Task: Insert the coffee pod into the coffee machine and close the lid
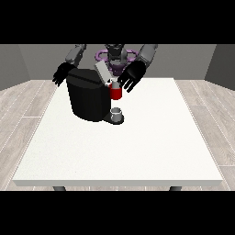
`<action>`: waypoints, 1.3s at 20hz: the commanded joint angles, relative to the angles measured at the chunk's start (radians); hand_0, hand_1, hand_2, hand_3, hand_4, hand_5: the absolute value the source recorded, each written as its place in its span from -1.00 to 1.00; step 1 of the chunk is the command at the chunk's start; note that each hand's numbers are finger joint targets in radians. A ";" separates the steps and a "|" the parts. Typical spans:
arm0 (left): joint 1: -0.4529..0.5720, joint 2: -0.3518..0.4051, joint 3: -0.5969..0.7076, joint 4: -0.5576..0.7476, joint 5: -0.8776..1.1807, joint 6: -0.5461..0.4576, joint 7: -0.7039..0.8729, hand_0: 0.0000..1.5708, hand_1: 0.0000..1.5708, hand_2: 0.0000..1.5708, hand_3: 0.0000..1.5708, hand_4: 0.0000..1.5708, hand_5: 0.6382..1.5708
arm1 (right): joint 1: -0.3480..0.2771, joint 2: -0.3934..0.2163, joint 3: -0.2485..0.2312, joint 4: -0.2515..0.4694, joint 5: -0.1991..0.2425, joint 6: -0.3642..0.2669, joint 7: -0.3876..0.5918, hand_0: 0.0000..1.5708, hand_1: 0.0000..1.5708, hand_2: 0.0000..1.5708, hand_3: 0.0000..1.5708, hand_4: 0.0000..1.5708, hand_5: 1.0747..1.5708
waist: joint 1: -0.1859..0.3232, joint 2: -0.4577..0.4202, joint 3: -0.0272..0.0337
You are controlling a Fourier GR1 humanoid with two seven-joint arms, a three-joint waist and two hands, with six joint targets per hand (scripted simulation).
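The fingers (125, 85) of the hand at the view's right (131, 75) are spread and straight, pointing down toward 7 o'clock just beside the raised grey lid (102, 71). The hand at the view's left (62, 74) hangs with relaxed, parted fingers at the 10 o'clock corner of the black coffee machine (88, 98). The coffee pod cannot be told apart; a red section (116, 93) and a grey cup (117, 113) sit at the machine's 3 o'clock side on the white table (137, 151).

Bulky coffee machine (89, 98) at table's (137, 147) far left; open tabletop frontward and rightward
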 commanded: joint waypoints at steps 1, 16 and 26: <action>-0.007 0.053 -0.014 0.030 -0.025 -0.050 -0.034 -1.00 -1.00 -1.00 -1.00 -1.00 1.00 | 0.009 0.018 0.025 -0.021 0.011 -0.005 -0.009 -1.00 -1.00 -1.00 -1.00 -0.55 1.00 | -0.018 0.030 -0.0027; 0.036 -0.020 -0.045 -0.021 -0.051 -0.097 -0.003 -1.00 -1.00 -1.00 -1.00 -1.00 1.00 | 0.065 0.016 0.000 0.039 0.006 -0.025 -0.040 -1.00 -1.00 -1.00 -1.00 -0.51 1.00 | 0.062 -0.105 -0.0024; 0.216 -0.158 0.106 -0.026 0.126 -0.049 0.017 -1.00 -1.00 -1.00 -1.00 -1.00 1.00 | 0.200 -0.006 -0.021 0.007 -0.045 0.030 -0.061 -1.00 -1.00 -1.00 -1.00 -0.43 1.00 | 0.135 -0.293 -0.0033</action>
